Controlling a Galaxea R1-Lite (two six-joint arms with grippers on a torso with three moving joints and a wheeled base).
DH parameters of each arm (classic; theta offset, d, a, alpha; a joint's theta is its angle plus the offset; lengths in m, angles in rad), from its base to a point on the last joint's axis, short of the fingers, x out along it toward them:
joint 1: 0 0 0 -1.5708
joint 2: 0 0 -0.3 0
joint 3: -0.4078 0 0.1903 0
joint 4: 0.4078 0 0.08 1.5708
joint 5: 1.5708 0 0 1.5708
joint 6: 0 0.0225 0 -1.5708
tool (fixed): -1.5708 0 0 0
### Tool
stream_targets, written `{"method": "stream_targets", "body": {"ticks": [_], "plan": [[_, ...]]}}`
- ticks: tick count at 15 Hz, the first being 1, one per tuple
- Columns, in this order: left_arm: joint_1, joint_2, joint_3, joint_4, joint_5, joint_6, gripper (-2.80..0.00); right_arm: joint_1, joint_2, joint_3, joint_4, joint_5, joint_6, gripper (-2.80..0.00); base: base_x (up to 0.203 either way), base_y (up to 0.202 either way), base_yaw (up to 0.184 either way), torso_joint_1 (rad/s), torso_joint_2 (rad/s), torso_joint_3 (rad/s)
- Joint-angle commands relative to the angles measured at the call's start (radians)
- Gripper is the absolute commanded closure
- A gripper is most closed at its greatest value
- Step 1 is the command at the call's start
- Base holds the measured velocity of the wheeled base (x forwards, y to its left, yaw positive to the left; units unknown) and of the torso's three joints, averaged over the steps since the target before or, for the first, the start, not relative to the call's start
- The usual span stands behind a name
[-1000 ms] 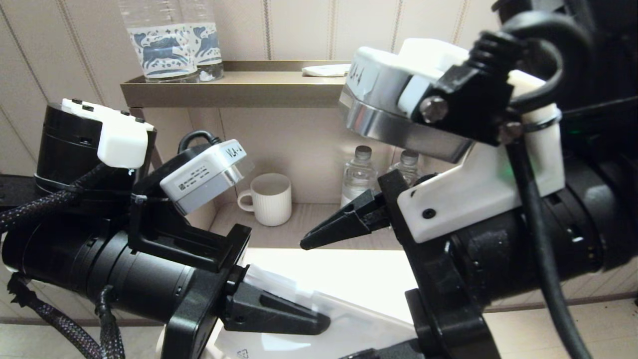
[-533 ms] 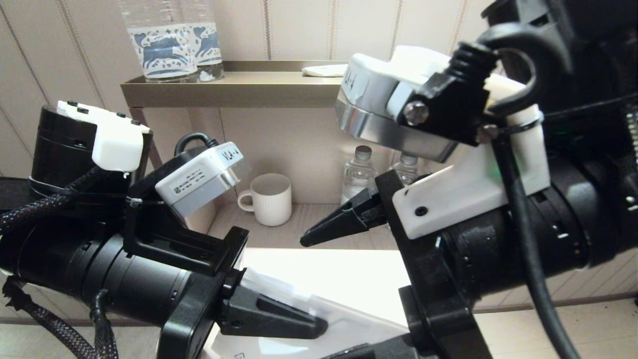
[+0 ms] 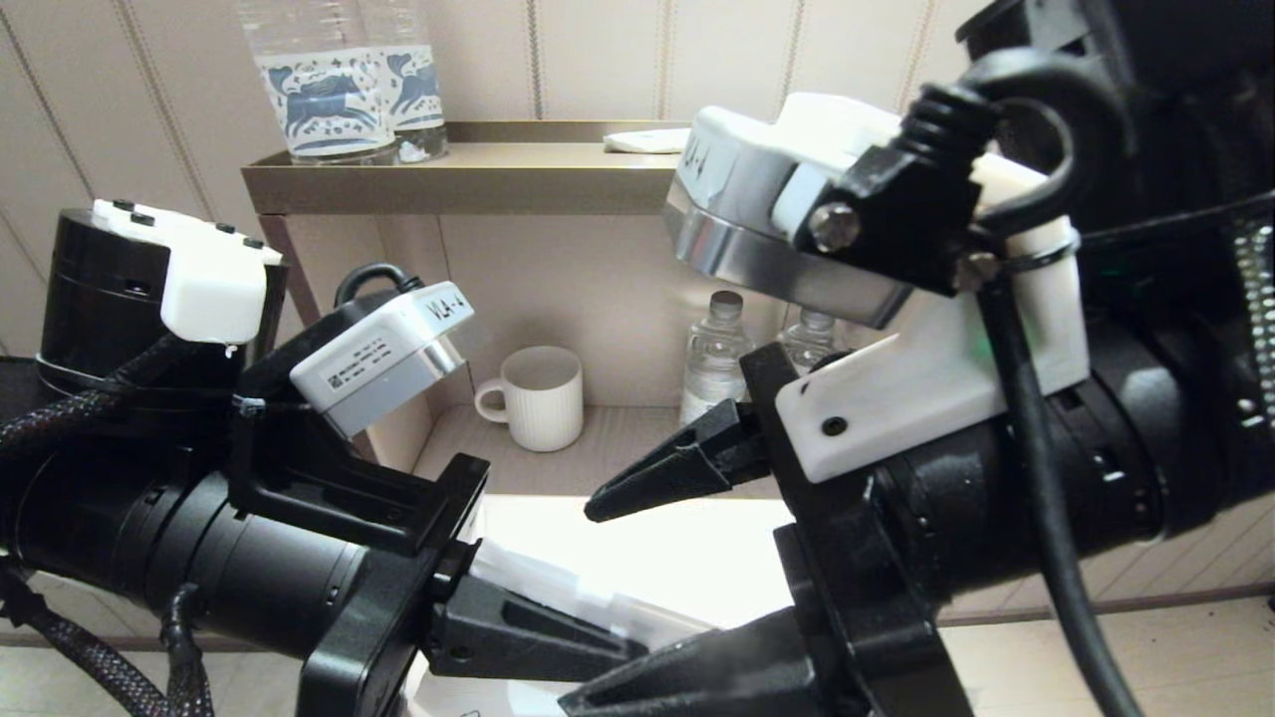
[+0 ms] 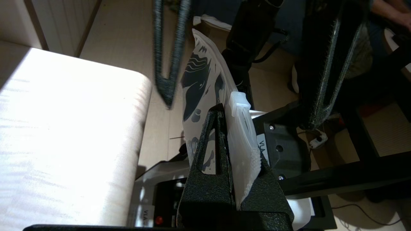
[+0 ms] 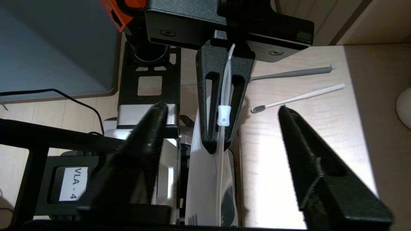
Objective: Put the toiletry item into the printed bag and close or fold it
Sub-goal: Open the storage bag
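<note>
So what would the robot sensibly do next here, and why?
Probably close the right gripper gently on the printed bag, near its white slider. The left gripper is shut on the bag's edge and holds it in the air, while the right fingers stand open on either side of it. Two toothbrushes lie on the table beyond.

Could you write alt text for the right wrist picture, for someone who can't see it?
The left claw is clamped on the top edge of the printed bag, seen edge-on, with its white zip slider showing. The right claw stands open around it, fingers apart. Two toothbrushes, one grey and one white, lie on the table.
</note>
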Motion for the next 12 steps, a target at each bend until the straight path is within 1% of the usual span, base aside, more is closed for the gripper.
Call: {"method": "stream_targets", "body": {"ticks": [1, 2, 12], "plan": [[0.001, -0.013, 0.004, 0.0, -0.004, -0.007, 0.0, -0.001, 0.008, -0.013, 0.003, 0.033, 0.004, 0.0, 0.0, 0.0, 0.0, 0.0, 0.0, 0.0], [0.0, -0.021, 0.007, 0.0, -0.004, -0.012, 0.0, 0.0, 0.011, -0.016, 0.002, 0.046, 0.01, 0.0, 0.0, 0.0, 0.0, 0.0, 0.0, 0.0], [-0.008, -0.044, -0.002, 0.001, 0.01, -0.017, 0.0, -0.003, -0.012, 0.006, 0.002, 0.042, 0.002, 0.0, 0.0, 0.0, 0.0, 0.0, 0.0, 0.0]]}}
